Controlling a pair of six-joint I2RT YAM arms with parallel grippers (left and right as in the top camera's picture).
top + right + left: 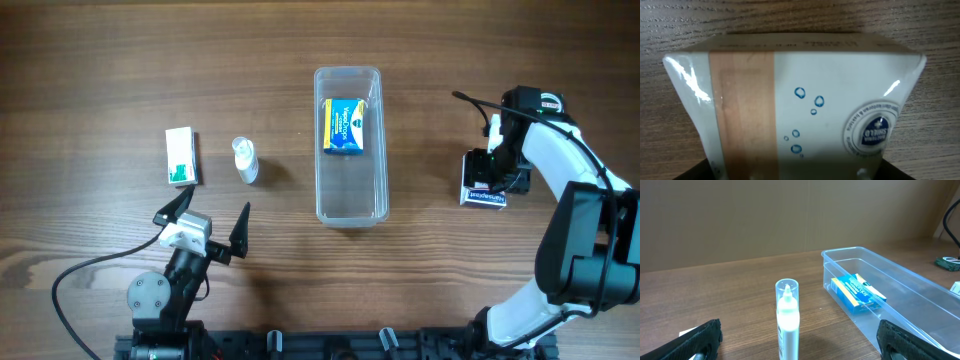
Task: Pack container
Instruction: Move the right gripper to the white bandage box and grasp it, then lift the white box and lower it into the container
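Observation:
The container [349, 205] is a long clear plastic tub in the middle of the table, with a blue and yellow box [343, 126] lying in its far end. It also shows in the left wrist view [900, 287]. My right gripper [492, 178] is on a glossy white pack [805, 100] with a tan stripe and a blue round seal, right of the tub. Its fingers press the pack's sides. My left gripper [203, 222] is open and empty near the front edge. A small white bottle [787, 320] with a clear cap stands just ahead of it.
A white and green box [181, 157] lies at the left, next to the bottle [245, 160]. A black cable [75, 275] runs from the left arm's base across the front left of the wooden table.

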